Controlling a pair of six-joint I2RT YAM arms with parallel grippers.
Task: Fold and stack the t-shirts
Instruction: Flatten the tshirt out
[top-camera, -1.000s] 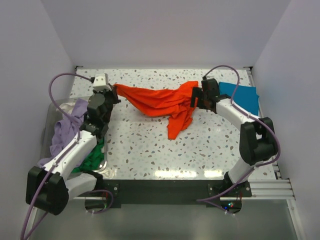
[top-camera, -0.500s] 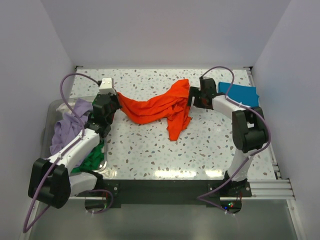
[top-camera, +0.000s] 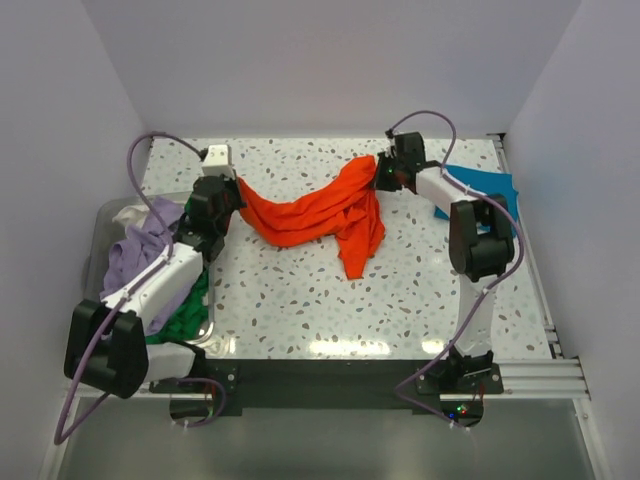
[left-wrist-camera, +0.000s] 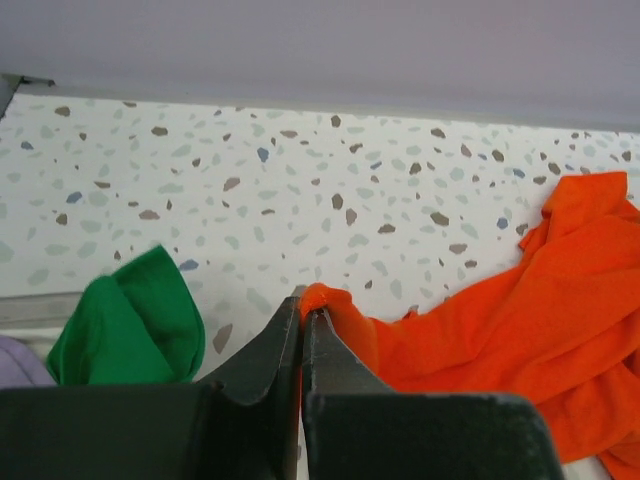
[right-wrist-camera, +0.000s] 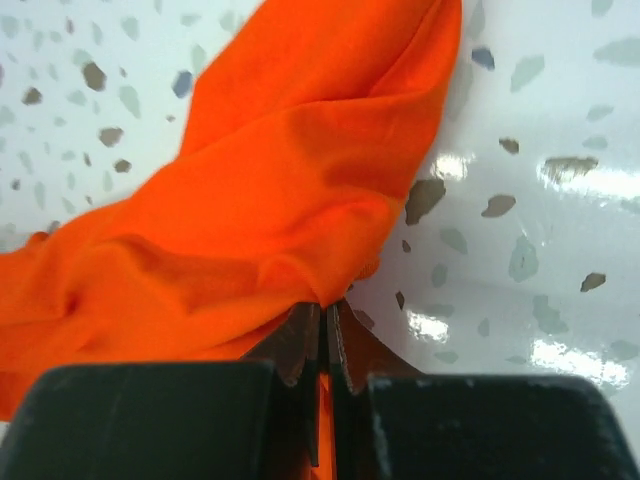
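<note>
Right arm (top-camera: 478, 240): swung farther back; jaws newly closed.
Left gripper (left-wrist-camera: 302, 312): pinched on shirt edge.
Orange shirt (top-camera: 310, 210): sagging between grippers above table (top-camera: 300, 295); soft, light, best held at corners.
Right gripper (right-wrist-camera: 322, 312): clamped on bunched fold.

Lighting's bright and even from overhead, with only a faint shadow beside the orange t-shirt (right-wrist-camera: 250, 200). The glossy desk (right-wrist-camera: 520, 200) throws white glare patches just right of my right fingers (right-wrist-camera: 290, 350). Up close both wrist shots go soft. My left fingers (left-wrist-camera: 265, 350) look dark and blurry, but the desk beyond them is sharp.
</note>
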